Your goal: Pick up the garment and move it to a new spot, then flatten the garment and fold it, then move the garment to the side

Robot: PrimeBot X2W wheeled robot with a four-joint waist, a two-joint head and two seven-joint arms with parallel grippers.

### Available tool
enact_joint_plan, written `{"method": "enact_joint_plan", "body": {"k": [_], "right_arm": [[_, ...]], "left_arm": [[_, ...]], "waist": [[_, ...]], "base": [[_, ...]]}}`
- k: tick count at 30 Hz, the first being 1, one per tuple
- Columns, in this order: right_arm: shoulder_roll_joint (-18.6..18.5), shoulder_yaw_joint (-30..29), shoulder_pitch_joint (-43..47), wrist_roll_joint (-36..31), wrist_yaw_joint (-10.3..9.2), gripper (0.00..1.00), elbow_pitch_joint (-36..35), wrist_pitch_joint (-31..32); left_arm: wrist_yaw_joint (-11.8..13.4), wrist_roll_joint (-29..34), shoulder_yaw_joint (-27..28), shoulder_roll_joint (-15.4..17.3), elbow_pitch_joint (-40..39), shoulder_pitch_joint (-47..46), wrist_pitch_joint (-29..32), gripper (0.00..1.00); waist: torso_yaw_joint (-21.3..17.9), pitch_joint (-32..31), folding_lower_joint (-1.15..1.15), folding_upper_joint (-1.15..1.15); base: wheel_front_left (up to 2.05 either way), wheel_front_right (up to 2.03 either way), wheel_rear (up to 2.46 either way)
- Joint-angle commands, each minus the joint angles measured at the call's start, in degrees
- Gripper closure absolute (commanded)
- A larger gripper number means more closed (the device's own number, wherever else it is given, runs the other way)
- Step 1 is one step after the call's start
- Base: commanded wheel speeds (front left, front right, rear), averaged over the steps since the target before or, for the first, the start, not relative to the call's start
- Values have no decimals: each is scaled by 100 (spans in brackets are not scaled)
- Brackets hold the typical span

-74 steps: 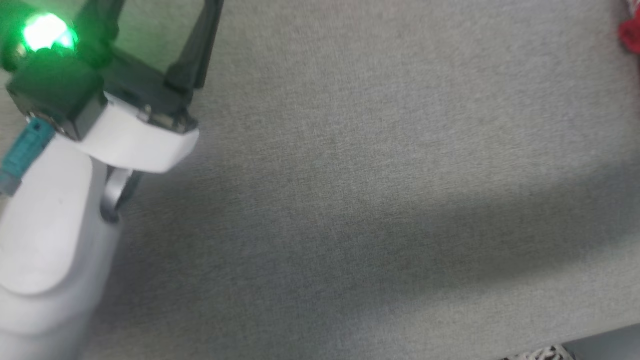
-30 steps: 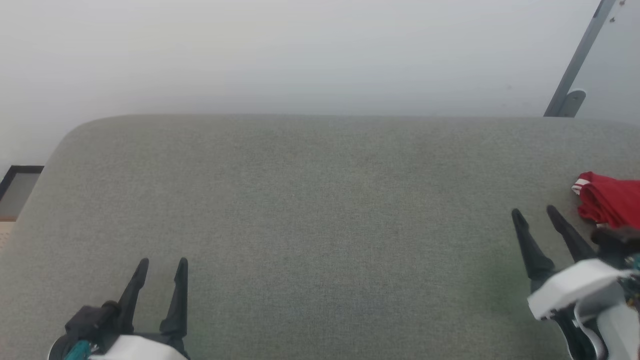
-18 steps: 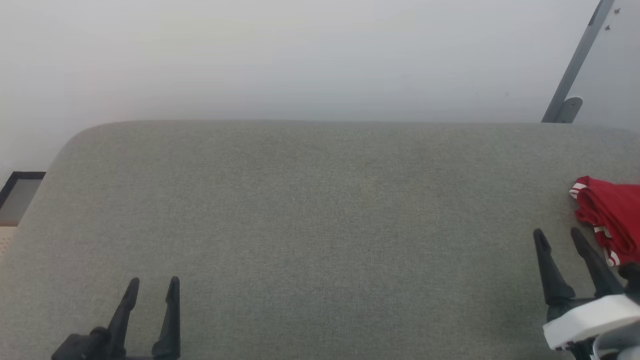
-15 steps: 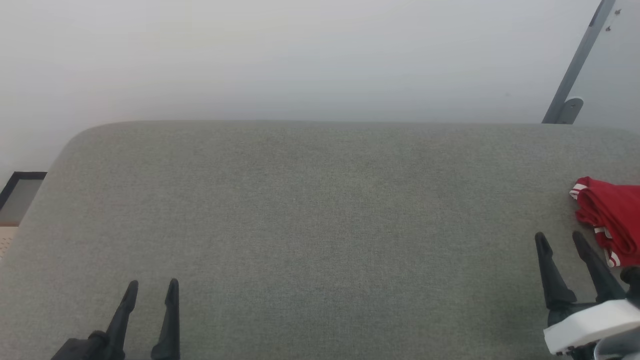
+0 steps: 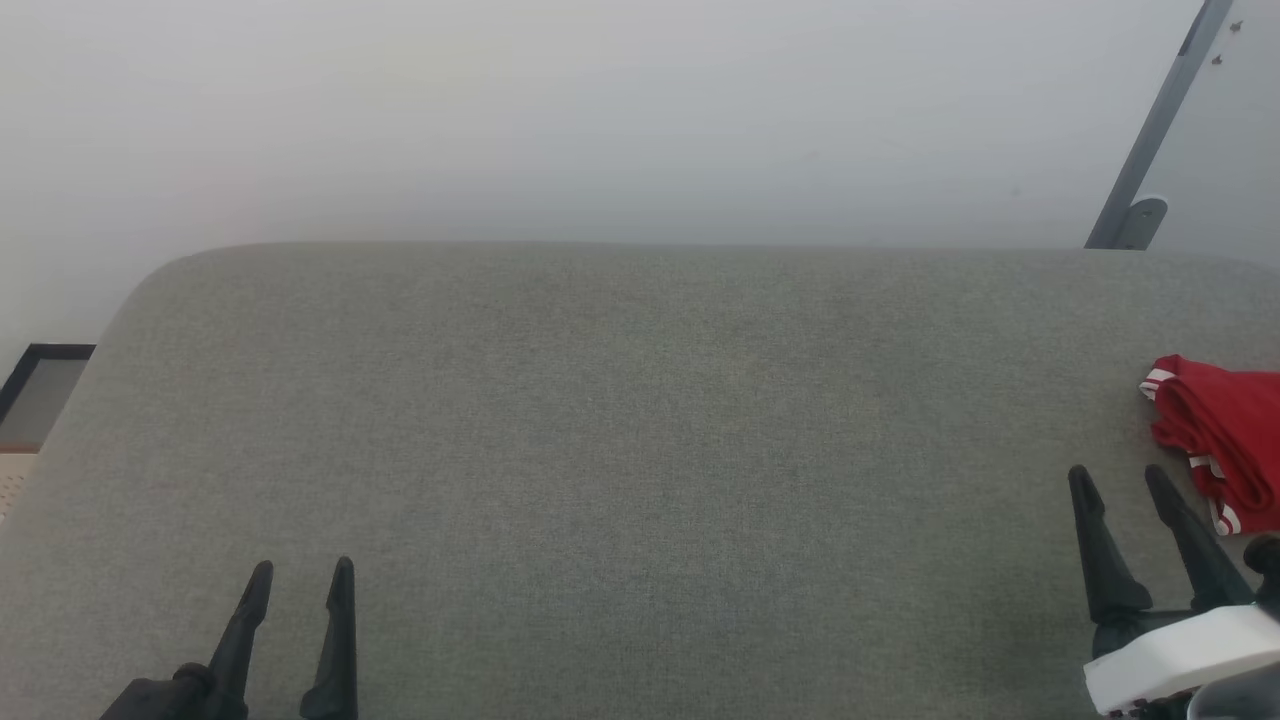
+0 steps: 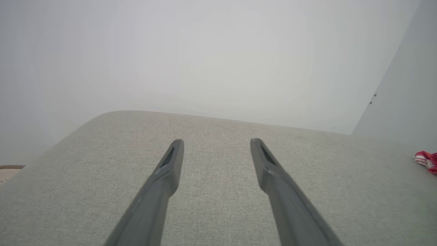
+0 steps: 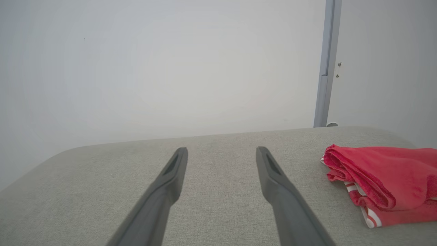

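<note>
While the bright red soft garment [image 5: 1225,430] lies at three o'clock on the grey cloth cushion [image 5: 640,420], the right gripper [image 5: 1116,471] is near it. It and the left gripper [image 5: 302,566] are wide open

garment [image 5: 1225,425] cut off at right edge

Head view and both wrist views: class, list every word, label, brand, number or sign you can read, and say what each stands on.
No readable text in any of the three views.
garment: white stripes along a hem, no lettering or logo to be seen.
grey padded surface, wall, metal post: no words, numbers or signs.
</note>
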Motion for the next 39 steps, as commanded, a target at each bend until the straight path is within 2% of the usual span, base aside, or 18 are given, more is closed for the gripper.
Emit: {"method": "enact_joint_plan", "body": {"k": [1,17,18,22,39], "right_arm": [[33,4,70,-40,0,0,-36,0],[130,10,80,-19,0,0,-123,4],[127,12,50,19,0,100,-62,12],[217,52,156,54,0,100,142,21],[389,-33,-93,1458,0,100,365,295]], "left_arm": [[-7,24,16,-6,-4,36,-26,0],[-7,32,68,-71,23,42,-26,0],[0,4,43,-72,73,-3,8,100],[0,-37,11,-169,279,-5,34,100],[-1,-1643,15,-219,500,-374,446,100]], "waist": [[0,3,0,-1],[7,67,0,-1],[7,70,0,-1],[6,71,0,-1],[-43,87,0,-1]], "base": [[0,0,0],[0,0,0],[0,0,0],[0,0,0],[0,0,0]]}}
